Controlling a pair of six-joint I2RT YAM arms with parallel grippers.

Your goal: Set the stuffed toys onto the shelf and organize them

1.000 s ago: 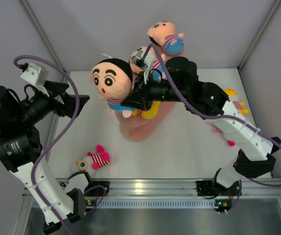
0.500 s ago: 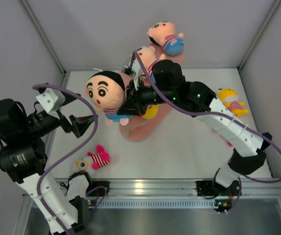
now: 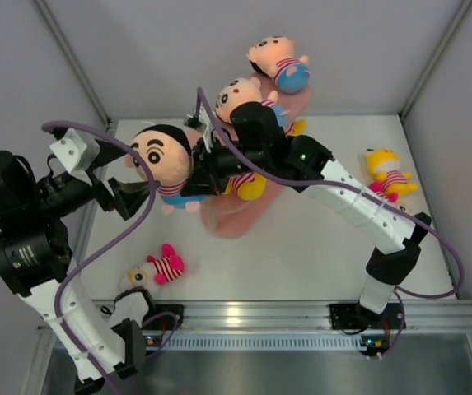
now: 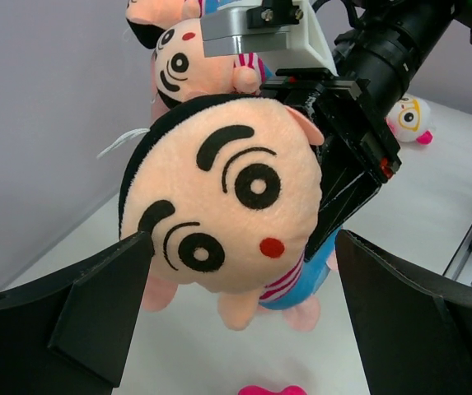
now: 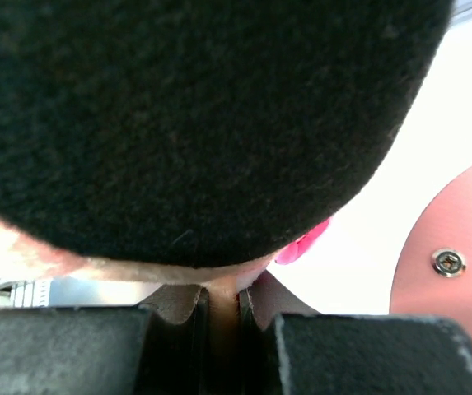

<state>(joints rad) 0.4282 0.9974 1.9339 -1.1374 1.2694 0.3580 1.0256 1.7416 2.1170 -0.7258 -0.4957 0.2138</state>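
Moved: over the last second the right arm has carried the black-haired doll (image 3: pixel 163 156) out toward 9 o'clock in the top view, and the left arm has swung in to face it.
Right gripper (image 3: pixel 199 161): pinched almost closed on a thin fold of peach fabric at the back of the doll's head. Its wrist view shows the fold squeezed between the fingers (image 5: pixel 188 306) under the black hair.
Left gripper (image 3: pixel 130 196): spread as wide as it goes and holding nothing. The doll's face hangs between its two fingers (image 4: pixel 95 304) in the wrist view, apparently untouched.
Black-haired doll: in the air, at 9 o'clock from the shelf (image 3: pixel 237 224), face turned to the left gripper.
Shelf: salmon-pink, mid-table.
- Blue-bottomed doll (image 3: pixel 278 62) at 12 o'clock, on the top tier.
- Second peach doll (image 3: pixel 240 97) just below it in the view.
- Yellow toy (image 3: pixel 249 188) on a lower tier, partly behind the right arm.
Table (image 3: pixel 310 255): yellow animal (image 3: pixel 386 174) lies at 3 o'clock from the shelf, well apart from it; pink white-faced toy (image 3: pixel 158 267) lies at 7 o'clock, near the left arm's base.
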